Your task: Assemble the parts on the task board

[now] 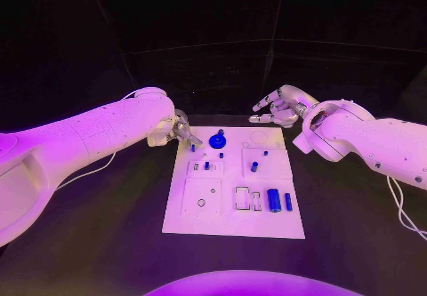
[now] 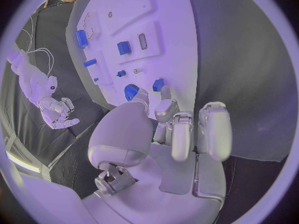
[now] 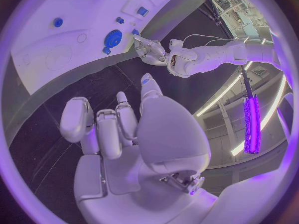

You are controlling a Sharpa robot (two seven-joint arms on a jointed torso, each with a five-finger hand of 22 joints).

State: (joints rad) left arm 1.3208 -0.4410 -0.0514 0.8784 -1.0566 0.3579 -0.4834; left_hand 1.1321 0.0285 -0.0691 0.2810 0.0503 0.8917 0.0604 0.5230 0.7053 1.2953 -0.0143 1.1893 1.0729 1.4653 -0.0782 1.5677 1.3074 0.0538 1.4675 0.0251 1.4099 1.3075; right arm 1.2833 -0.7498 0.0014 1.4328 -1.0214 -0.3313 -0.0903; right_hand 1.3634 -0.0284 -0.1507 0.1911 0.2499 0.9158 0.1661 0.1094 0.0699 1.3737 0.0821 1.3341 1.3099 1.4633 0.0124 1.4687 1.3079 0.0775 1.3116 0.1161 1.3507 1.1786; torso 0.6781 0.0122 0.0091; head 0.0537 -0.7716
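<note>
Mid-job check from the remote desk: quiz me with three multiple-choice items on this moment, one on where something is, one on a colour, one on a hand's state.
1. Where is the left hand?
A. At the far left corner of the task board
B. Over the board's near edge
C. Off the table

2. What colour is the round disc part at the board's far end?
A. Red
B. Blue
C. Yellow

3. How is the right hand?
A. Holding a cylinder
B. Pressing on the board
C. Open, clear of the board, holding nothing

Answers:
1. A: the head view shows its fingers at the far left corner, by the small part there.
2. B: it shows dark blue against the white plate.
3. C: its fingers are spread beyond the far right corner, and the right wrist view shows them empty.
</note>
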